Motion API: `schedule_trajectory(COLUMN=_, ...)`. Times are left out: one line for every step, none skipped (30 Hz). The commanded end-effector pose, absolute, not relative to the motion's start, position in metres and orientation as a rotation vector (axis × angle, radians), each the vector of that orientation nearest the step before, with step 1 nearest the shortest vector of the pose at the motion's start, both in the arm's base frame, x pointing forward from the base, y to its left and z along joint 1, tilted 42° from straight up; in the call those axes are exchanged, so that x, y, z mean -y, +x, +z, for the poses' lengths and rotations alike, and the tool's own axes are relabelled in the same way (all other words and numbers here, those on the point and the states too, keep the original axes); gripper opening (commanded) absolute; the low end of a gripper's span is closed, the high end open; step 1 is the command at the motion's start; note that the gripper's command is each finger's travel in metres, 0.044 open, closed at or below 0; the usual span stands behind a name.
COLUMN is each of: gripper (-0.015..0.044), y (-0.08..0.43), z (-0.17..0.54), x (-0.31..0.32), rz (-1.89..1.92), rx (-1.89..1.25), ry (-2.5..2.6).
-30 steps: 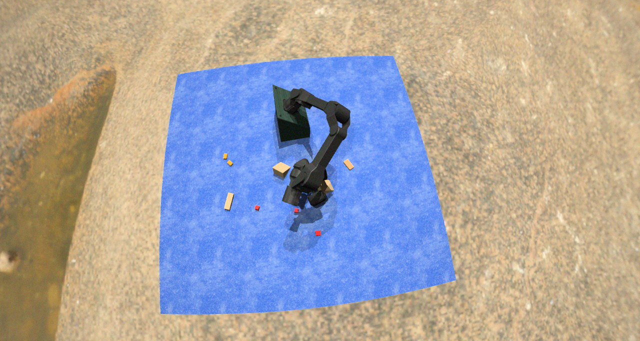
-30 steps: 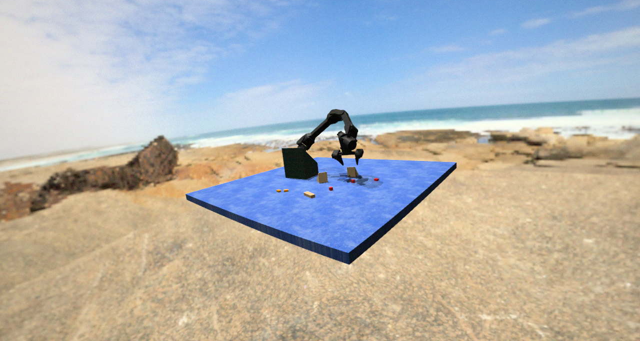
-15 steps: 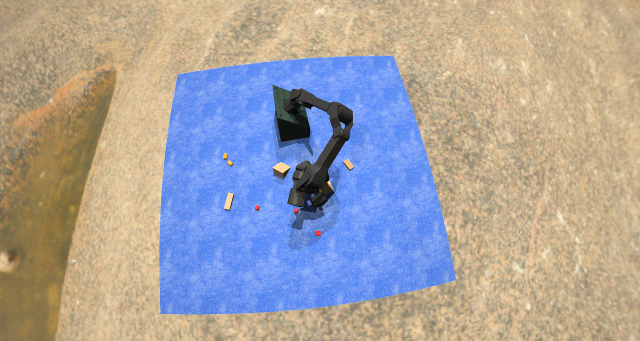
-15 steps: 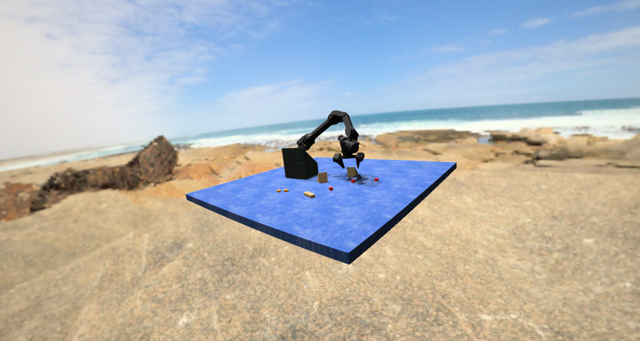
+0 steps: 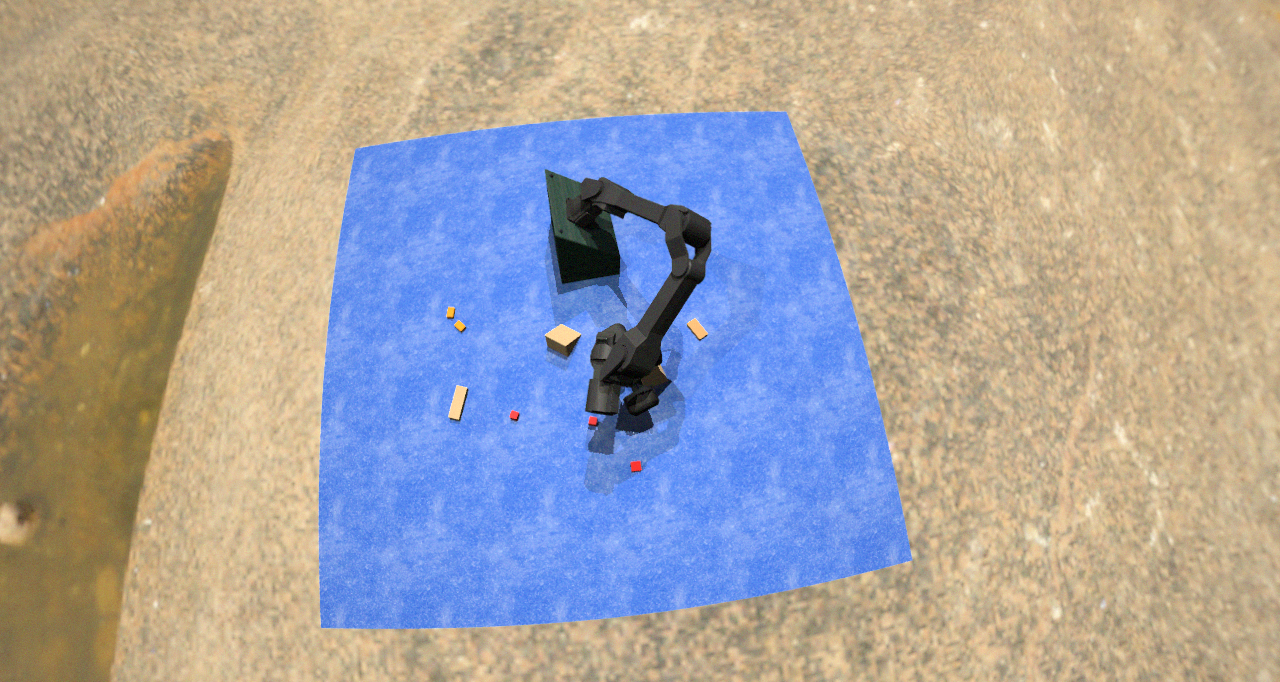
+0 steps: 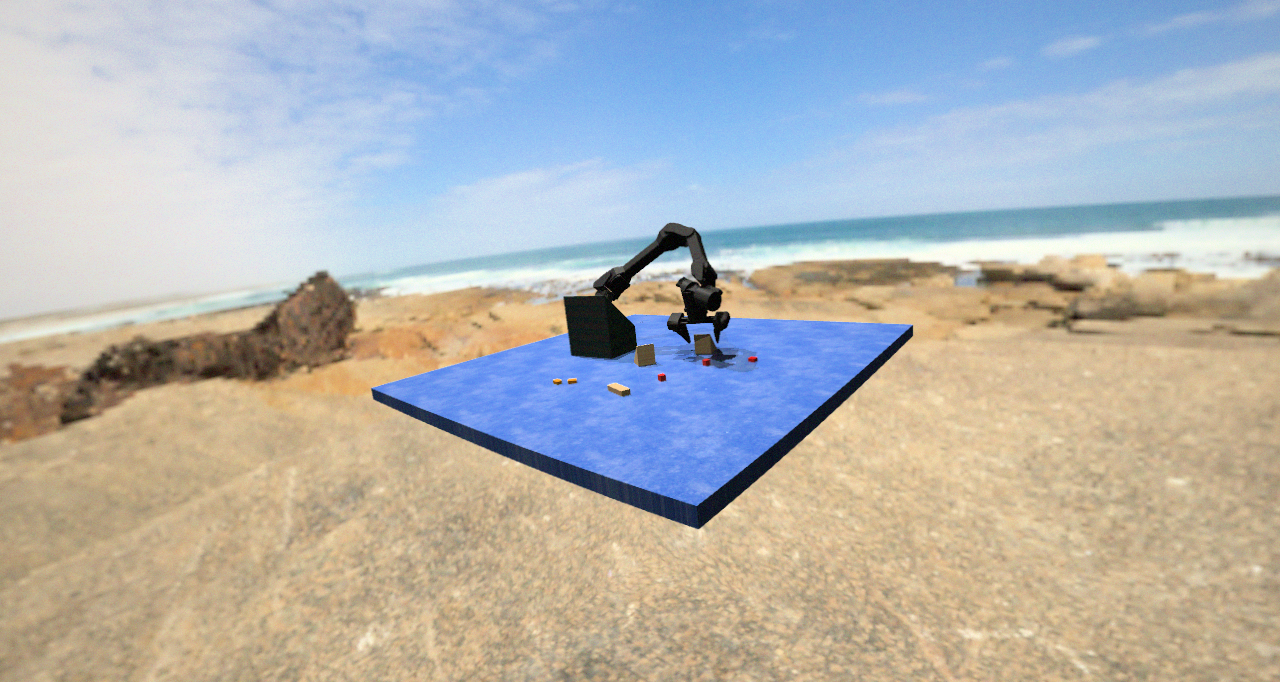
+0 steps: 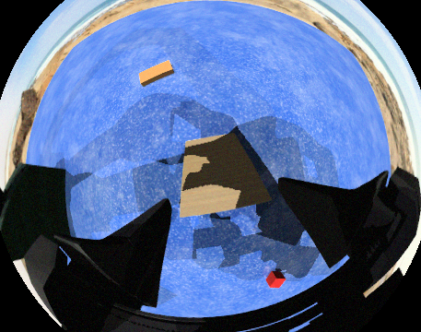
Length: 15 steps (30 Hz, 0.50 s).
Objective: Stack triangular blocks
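Observation:
One tan triangular block (image 5: 562,336) (image 6: 645,355) stands on the blue table (image 5: 402,544) (image 6: 680,445) in front of the robot's base. The other tan triangular block (image 6: 704,346) (image 7: 224,175) is on the table under my hand, apart from the first. In the top view my hand covers most of it. In the wrist view a broad face shows, partly in shadow. My gripper (image 6: 701,339) (image 7: 226,194) is wide open and empty, its tips around the top of this second block. Whether a finger touches it I cannot tell. In the top view the fingertips are hidden.
Red cubes (image 5: 513,416) (image 5: 592,421) (image 5: 635,467) lie in front of the blocks. A tan bar (image 5: 457,402) (image 6: 618,390) and two orange pieces (image 5: 450,312) (image 5: 460,326) lie left. A short tan bar (image 5: 697,329) (image 7: 156,73) lies right of my hand. The dark base (image 5: 586,253) stands behind.

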<state>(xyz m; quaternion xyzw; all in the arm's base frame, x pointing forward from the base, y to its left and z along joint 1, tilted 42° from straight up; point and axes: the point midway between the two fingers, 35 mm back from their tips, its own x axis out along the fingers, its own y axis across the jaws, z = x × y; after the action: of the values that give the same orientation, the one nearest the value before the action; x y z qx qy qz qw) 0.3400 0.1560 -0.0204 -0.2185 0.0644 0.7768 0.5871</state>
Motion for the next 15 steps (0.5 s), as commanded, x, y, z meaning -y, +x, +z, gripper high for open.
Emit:
schedule_trajectory(gripper=0.044, y=0.337, z=-0.02, x=-0.161, rz=1.807, rx=-0.149, ry=-0.501)
schedule_trajectory(gripper=0.044, y=0.337, z=-0.021, x=-0.163, rz=1.807, rx=-0.149, ry=-0.5)
schedule_trajectory(gripper=0.044, y=0.336, z=-0.021, x=-0.164, rz=1.808, rx=-0.148, ry=-0.5)
schedule_trajectory(gripper=0.044, y=0.336, z=-0.022, x=-0.166, rz=1.808, rx=-0.147, ry=-0.5)
schedule_trajectory(gripper=0.044, y=0.335, z=-0.022, x=-0.167, rz=1.808, rx=-0.146, ry=-0.499)
schedule_trajectory(gripper=0.044, y=0.335, z=-0.023, x=-0.169, rz=1.808, rx=-0.145, ry=-0.499)
schedule_trajectory(gripper=0.044, y=0.334, z=-0.023, x=-0.17, rz=1.808, rx=-0.144, ry=-0.498)
schedule_trajectory(gripper=0.044, y=0.334, z=-0.024, x=-0.171, rz=1.809, rx=-0.143, ry=-0.497)
schedule_trajectory(gripper=0.044, y=0.333, z=-0.024, x=-0.173, rz=1.809, rx=-0.142, ry=-0.497)
schedule_trajectory(gripper=0.044, y=0.333, z=-0.025, x=-0.174, rz=1.809, rx=-0.141, ry=-0.496)
schedule_trajectory(gripper=0.044, y=0.332, z=-0.025, x=-0.176, rz=1.809, rx=-0.14, ry=-0.496)
schedule_trajectory(gripper=0.044, y=0.332, z=-0.025, x=-0.177, rz=1.81, rx=-0.138, ry=-0.495)
schedule_trajectory(gripper=0.044, y=0.331, z=-0.026, x=-0.179, rz=1.81, rx=-0.137, ry=-0.494)
schedule_trajectory(gripper=0.044, y=0.33, z=-0.026, x=-0.18, rz=1.811, rx=-0.136, ry=-0.493)
schedule_trajectory(gripper=0.044, y=0.33, z=-0.026, x=-0.182, rz=1.811, rx=-0.135, ry=-0.493)
